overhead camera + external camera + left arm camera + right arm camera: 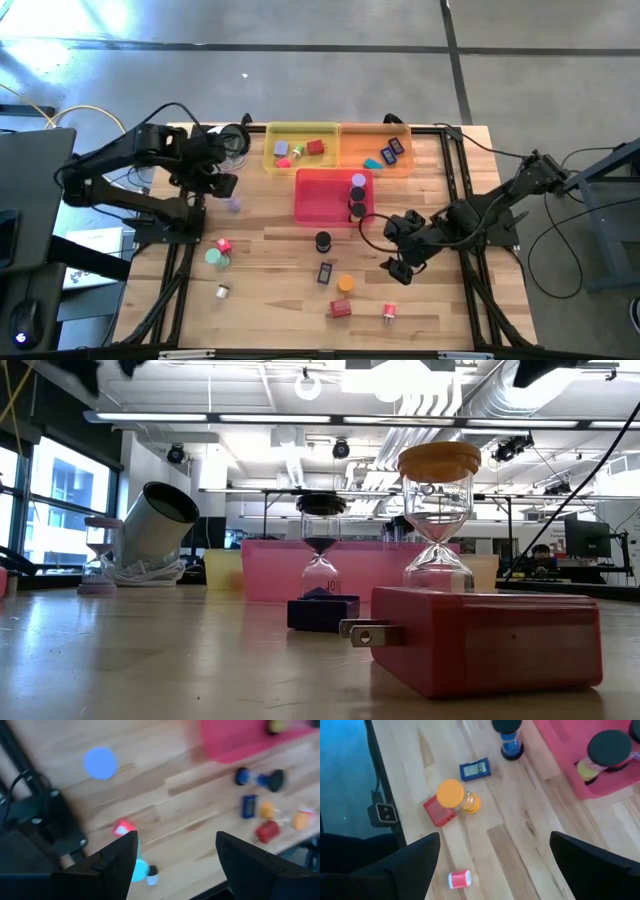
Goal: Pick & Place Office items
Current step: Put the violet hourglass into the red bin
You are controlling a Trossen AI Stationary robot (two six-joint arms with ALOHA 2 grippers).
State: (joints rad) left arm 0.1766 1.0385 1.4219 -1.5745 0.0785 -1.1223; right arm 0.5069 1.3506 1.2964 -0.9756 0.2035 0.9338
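Note:
Office items lie scattered on the wooden table: a lilac cylinder (234, 205), a red block (223, 245) beside a teal cylinder (215, 258), a black-capped sand timer (322, 241), a dark rectangular piece (325, 272), an orange-capped timer (452, 795) next to a red block (439, 811), and a small pink piece (459, 879). My left gripper (222, 185) hangs open above the table's left part. My right gripper (395, 250) hangs open right of the black timer, with nothing between its fingers (420, 857).
A yellow tray (300, 160) and an orange tray (372, 135) stand at the far edge with pieces inside. A pink tray (320, 200) in front of them holds three timers (357, 196). A round silver-rimmed object (235, 140) sits far left. Bare wood lies near the front left.

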